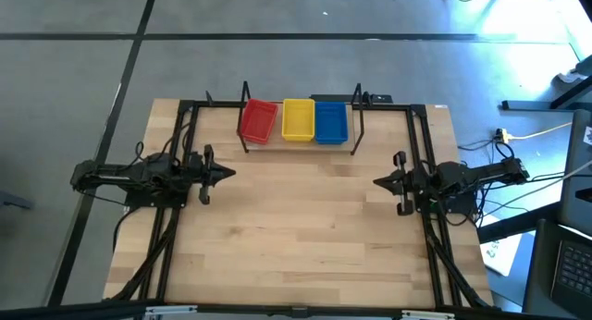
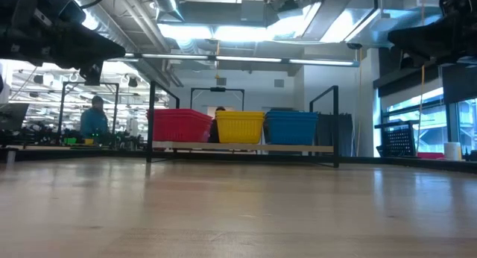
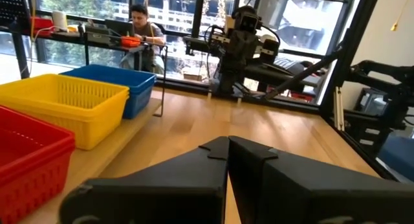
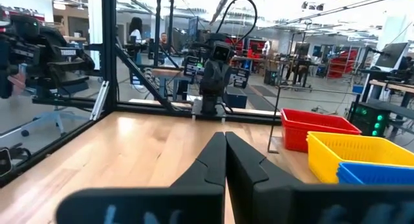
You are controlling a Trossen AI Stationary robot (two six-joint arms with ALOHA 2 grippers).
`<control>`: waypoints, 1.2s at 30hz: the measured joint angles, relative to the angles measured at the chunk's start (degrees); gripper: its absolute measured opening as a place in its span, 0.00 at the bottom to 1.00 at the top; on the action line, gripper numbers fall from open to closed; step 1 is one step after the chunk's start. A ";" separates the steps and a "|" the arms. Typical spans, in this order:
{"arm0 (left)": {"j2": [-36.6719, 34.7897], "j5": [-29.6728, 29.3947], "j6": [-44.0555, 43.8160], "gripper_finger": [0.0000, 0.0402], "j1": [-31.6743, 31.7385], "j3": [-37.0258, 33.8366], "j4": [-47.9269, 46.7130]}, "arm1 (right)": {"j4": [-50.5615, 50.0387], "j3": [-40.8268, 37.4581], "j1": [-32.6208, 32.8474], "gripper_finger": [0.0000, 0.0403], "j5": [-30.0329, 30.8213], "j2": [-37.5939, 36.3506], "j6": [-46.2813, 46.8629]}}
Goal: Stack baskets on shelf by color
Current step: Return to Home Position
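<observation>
A red basket (image 1: 258, 121), a yellow basket (image 1: 298, 119) and a blue basket (image 1: 331, 120) stand side by side on the shelf (image 1: 301, 141), a light plank with black rods at the table's far edge. The red one sits slightly askew. In the low view they show as red (image 2: 181, 126), yellow (image 2: 239, 127) and blue (image 2: 291, 127), each looking like a stack. My left gripper (image 1: 228, 173) hovers shut near the table's left side. My right gripper (image 1: 377, 182) hovers shut near the right side. Both point inward and touch nothing.
Bare wooden tabletop (image 1: 296, 227) lies between the two arms and toward the near edge. Black frame rails (image 1: 421, 153) run along both table sides. A person (image 3: 143, 23) sits at a desk beyond the table; another person (image 2: 95, 118) stands in the room.
</observation>
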 joint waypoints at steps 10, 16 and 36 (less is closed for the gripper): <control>0.07 -0.19 0.16 0.01 0.00 0.00 0.19 | -3.25 0.02 0.00 0.00 0.13 0.02 0.21; 0.07 -0.22 0.16 0.01 0.00 0.00 0.17 | -3.10 0.02 0.00 0.00 0.15 0.02 0.01; 0.07 -0.24 0.18 0.01 0.00 0.00 0.14 | -3.11 0.04 0.00 0.00 0.15 0.02 -0.02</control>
